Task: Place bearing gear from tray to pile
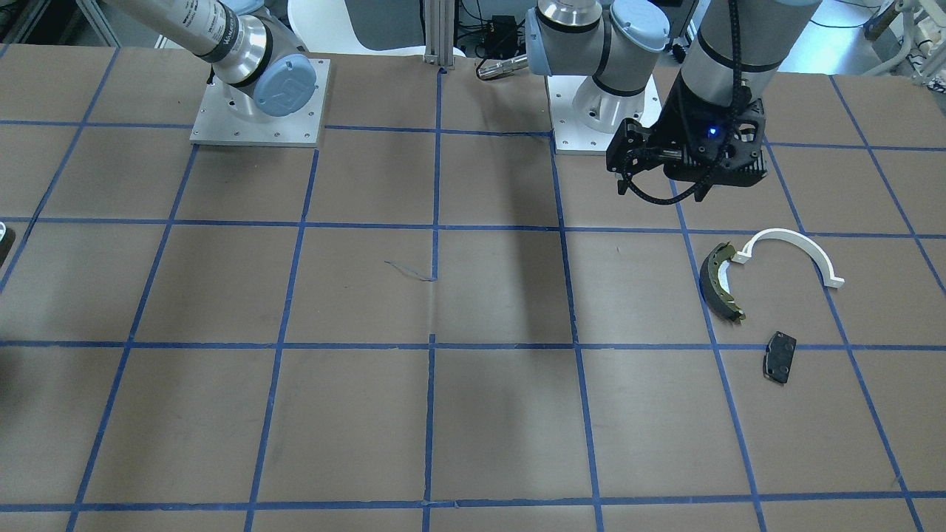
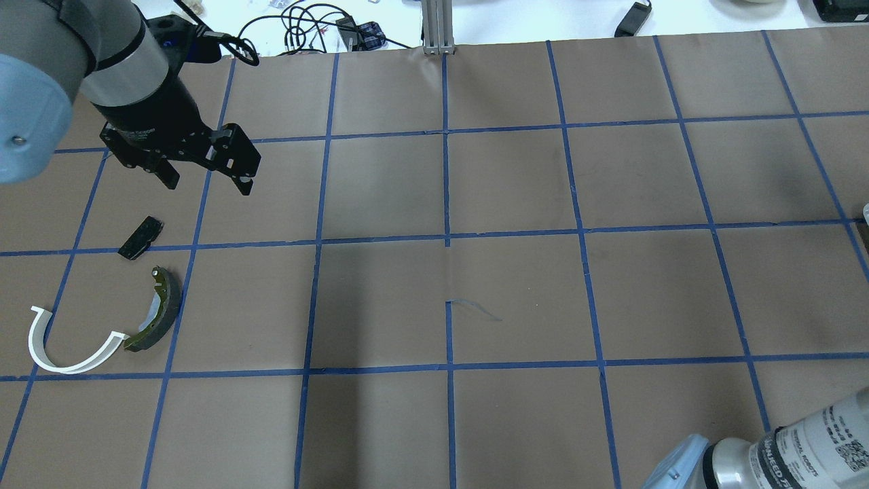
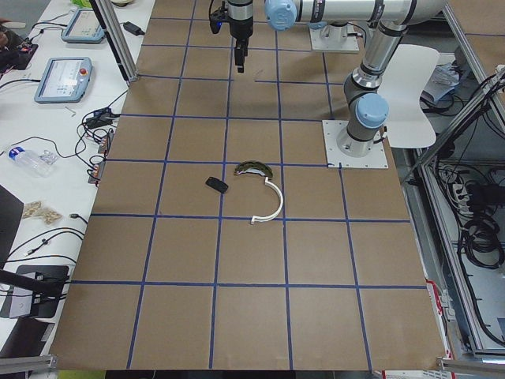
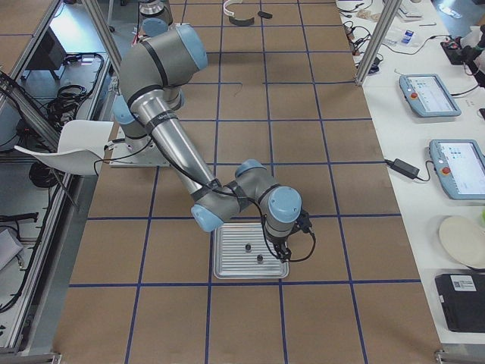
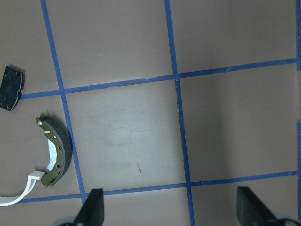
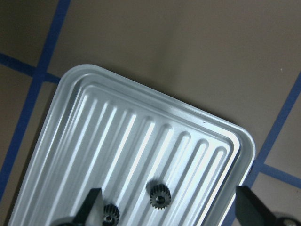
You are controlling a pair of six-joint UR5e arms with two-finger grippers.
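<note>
A silver ribbed tray (image 6: 117,136) holds two small dark bearing gears, one (image 6: 159,196) mid-tray and one (image 6: 109,219) at the view's bottom edge. My right gripper (image 6: 169,212) is open and empty, hovering over the tray (image 4: 231,262) near the gears. The pile lies far off on my left side: a dark curved brake shoe (image 2: 170,305), a white arc piece (image 2: 41,356) and a small black pad (image 2: 141,238). My left gripper (image 2: 207,183) is open and empty, hanging above the table just beyond the pad. Its wrist view shows the brake shoe (image 5: 59,150) and the pad (image 5: 9,87).
The table is brown paper with a blue tape grid (image 2: 447,238). The arm bases (image 1: 259,111) stand at the robot's edge. An aluminium post (image 2: 438,27), cables and teach pendants (image 4: 424,95) lie along the far side.
</note>
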